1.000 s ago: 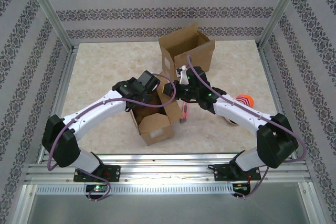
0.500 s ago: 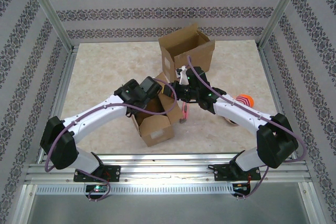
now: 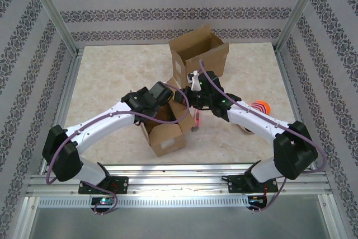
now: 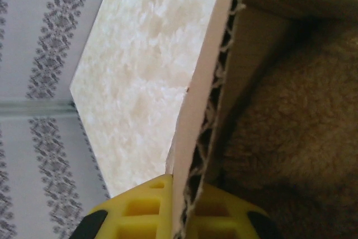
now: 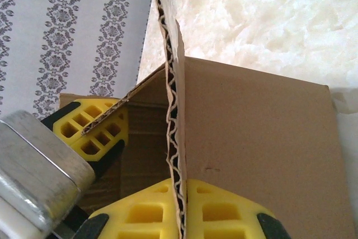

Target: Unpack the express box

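The express box (image 3: 166, 134) sat mid-table, mouth upward, long axis roughly near-to-far. My left gripper (image 4: 180, 216) pinched one flap's edge, its fingers spread a second before. My right gripper (image 5: 180, 211) pinched another flap. Bare tabletop (image 3: 112, 76) lay open leftward, and a second carton (image 3: 198, 54) stood behind.

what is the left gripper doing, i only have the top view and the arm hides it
observer: the left gripper is shut on a cardboard flap; the flap's corrugated edge runs between the yellow pads
operator: anything inside the box
observer: yes, something brown and fuzzy lies just inside that flap
operator: and the right one
observer: the right gripper is shut on a cardboard panel, one pad on each side of its edge
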`<state>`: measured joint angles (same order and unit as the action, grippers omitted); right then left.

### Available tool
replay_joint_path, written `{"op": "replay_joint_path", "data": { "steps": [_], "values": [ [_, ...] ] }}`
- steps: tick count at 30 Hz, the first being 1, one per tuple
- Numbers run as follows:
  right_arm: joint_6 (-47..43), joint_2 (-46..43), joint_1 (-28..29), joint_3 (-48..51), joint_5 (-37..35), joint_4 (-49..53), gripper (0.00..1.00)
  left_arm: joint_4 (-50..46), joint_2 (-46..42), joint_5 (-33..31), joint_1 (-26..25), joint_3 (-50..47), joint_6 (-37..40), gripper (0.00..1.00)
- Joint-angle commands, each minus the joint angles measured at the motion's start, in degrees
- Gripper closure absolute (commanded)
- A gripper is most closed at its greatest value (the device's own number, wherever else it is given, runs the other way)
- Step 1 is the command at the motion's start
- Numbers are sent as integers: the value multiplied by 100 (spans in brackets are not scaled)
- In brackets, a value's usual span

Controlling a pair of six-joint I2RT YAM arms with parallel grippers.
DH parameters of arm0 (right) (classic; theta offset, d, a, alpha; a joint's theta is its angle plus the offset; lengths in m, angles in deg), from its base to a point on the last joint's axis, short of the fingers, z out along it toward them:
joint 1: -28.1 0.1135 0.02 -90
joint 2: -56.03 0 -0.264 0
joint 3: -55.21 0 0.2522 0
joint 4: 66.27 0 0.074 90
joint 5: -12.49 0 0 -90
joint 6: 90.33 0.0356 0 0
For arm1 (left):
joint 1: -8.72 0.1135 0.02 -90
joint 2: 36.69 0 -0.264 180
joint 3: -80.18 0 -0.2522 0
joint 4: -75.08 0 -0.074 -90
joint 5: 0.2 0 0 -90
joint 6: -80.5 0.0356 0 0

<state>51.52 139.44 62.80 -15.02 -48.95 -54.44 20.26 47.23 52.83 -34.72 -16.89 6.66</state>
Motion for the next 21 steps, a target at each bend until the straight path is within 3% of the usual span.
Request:
{"op": "replay_joint_path", "data": {
  "steps": [1,3,12,17,19,21],
  "values": [
    [-253,26,-92,-146,316,134,100,-343,-21,82,-59,210,15,100],
    [-416,-38,-144,-239,385,321,100,-408,-33,57,-51,330,42,100],
    [-1644,-911,-315,-548,109,1653,67,-1087,11,332,201,1116,-111,100],
    [-2200,-1365,-314,-610,-264,2218,60,-1409,58,524,335,1360,-239,100],
    [-2387,-1528,-310,-609,-380,2377,51,-1523,63,630,409,1450,-295,100],
    [-2587,-1676,-260,-615,-448,2486,51,-1637,82,703,465,1535,-357,100]
  ]
}}
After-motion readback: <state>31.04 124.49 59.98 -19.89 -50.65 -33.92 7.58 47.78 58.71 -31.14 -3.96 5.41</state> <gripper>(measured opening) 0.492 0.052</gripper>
